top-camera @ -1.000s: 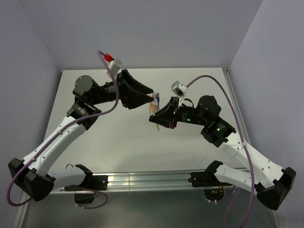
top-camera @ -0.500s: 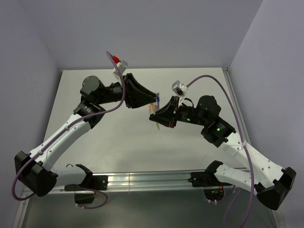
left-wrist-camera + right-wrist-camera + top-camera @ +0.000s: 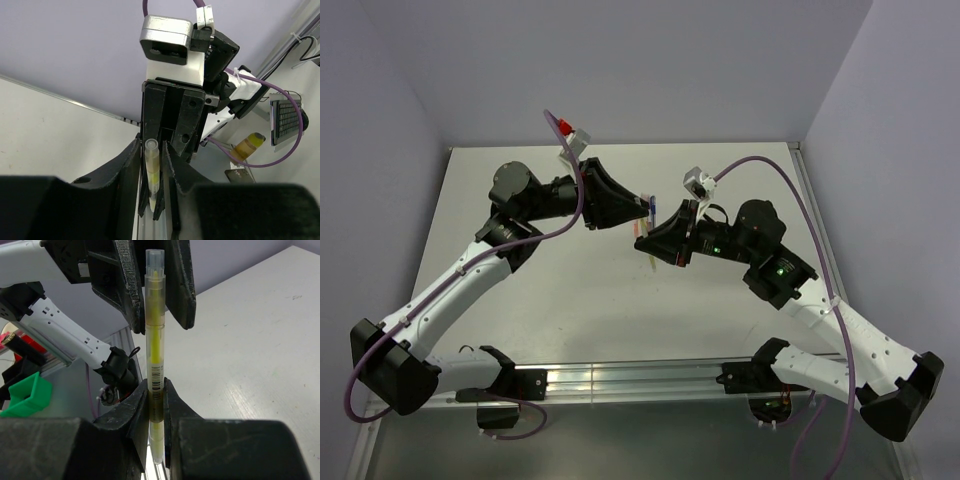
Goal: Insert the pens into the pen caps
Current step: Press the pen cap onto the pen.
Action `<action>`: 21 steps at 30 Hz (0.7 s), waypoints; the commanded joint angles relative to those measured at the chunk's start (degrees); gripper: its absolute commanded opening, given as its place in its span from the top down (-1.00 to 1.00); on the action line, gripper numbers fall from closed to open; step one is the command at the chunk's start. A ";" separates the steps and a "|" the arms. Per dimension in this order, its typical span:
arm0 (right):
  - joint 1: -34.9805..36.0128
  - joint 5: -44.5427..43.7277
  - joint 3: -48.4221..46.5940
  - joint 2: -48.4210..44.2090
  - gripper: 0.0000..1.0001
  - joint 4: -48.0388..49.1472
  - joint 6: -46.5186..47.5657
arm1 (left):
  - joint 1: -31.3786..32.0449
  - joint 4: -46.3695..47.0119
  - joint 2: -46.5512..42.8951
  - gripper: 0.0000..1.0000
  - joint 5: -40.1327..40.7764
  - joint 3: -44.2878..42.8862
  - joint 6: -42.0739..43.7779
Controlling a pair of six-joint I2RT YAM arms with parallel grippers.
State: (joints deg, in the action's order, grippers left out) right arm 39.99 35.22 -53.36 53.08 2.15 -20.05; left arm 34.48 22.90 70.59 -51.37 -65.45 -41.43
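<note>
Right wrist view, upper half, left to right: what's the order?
left arm → left gripper finger → yellow pen → other left gripper finger → table

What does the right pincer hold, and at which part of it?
The right pincer grips a yellow pen at its lower barrel. The left pincer flanks the pen's upper end; whether it grips cannot be told.

1. I read one pale grey table (image 3: 570, 300), matte, raised rim at its edges.
2. Thin coloured pens (image 3: 638, 230) lie just off centre toward 1 o'clock; count unclear.
3. Metal rail (image 3: 630, 378) along 6 o'clock edge.
</note>
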 commanded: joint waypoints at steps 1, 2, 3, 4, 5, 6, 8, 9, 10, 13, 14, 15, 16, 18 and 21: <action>0.44 -0.59 -2.97 0.27 1.00 1.28 0.28 | 0.33 2.68 -1.50 0.43 -1.18 0.32 -0.32; 0.44 -0.51 -3.06 0.27 1.00 1.19 0.19 | 0.41 2.94 -1.50 0.45 -1.10 0.50 -0.49; 0.44 -0.33 -2.98 0.27 1.00 1.19 0.36 | 0.41 3.21 -1.59 0.50 -0.83 0.59 -0.67; 0.44 -0.24 -2.89 0.27 1.00 1.19 0.37 | 0.41 3.30 -1.68 0.55 -0.57 0.67 -0.76; 0.44 -0.42 -2.89 0.27 1.00 1.19 0.37 | 0.41 3.56 -1.77 0.62 -0.48 0.68 -0.76; 0.44 -0.42 -2.71 0.27 1.00 1.19 0.45 | 0.41 3.56 -1.77 0.71 -0.39 0.68 -0.76; 0.44 -0.33 -2.71 0.36 1.00 1.10 0.45 | 0.50 3.73 -1.68 0.80 -0.22 0.59 -0.84; 0.44 -0.42 -2.62 0.36 1.00 1.10 0.54 | 0.50 3.82 -1.68 0.91 -0.39 0.59 -0.93; 0.44 -0.50 -2.54 0.27 1.00 1.10 0.46 | 0.41 3.74 -1.68 0.93 -0.39 0.41 -0.93; 0.44 -0.68 -2.62 0.27 1.00 1.01 0.54 | 0.68 3.74 -1.59 0.99 -0.39 0.50 -0.85; 0.44 -0.68 -2.88 0.27 1.00 0.92 0.63 | 0.85 3.47 -1.59 0.99 -0.31 0.50 -0.58; 0.44 -0.77 -2.89 0.27 1.00 0.84 0.63 | 1.03 3.21 -1.51 0.99 -0.22 0.41 -0.41; 0.44 -0.94 -2.89 0.18 1.00 0.92 0.46 | 1.20 3.12 -1.50 0.99 0.13 0.50 -0.32; 0.44 -1.38 -2.54 -0.25 1.00 1.19 0.72 | 1.64 2.42 -1.77 0.99 0.57 0.50 0.29; 0.53 -2.17 -2.71 -0.17 1.00 0.84 0.54 | 1.64 0.67 -2.65 0.99 4.08 0.76 1.00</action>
State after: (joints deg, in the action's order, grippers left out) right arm 39.99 34.54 -53.36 53.47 2.02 -20.03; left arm 35.18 22.85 70.28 -49.78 -64.88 -41.56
